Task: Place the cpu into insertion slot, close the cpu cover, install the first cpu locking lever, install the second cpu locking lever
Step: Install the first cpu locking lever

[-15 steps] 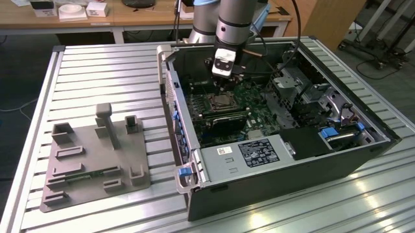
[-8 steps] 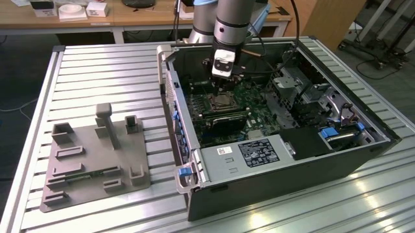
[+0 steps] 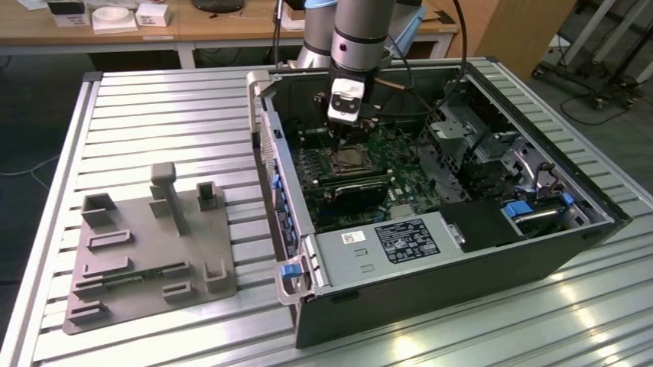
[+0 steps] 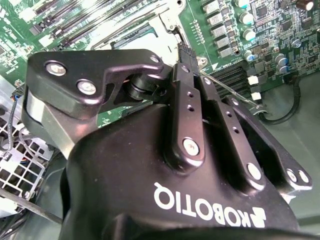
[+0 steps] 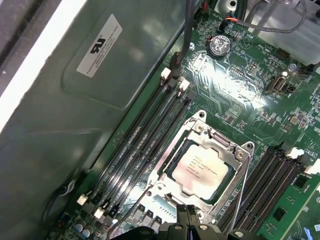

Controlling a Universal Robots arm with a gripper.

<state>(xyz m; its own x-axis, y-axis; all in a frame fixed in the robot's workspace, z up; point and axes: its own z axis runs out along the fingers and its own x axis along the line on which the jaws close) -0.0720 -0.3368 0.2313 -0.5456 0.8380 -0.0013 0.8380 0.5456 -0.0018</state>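
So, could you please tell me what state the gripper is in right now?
Gripper: closed, holding nothing that can be seen, tips near the cpu cover.

White fine-print label (image 5: pixel 99 46); case wall (image 5: pixel 60 150)

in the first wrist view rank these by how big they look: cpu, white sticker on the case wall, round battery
1. cpu, largest
2. white sticker, long but narrow, so it covers less
3. round battery, clearly smallest
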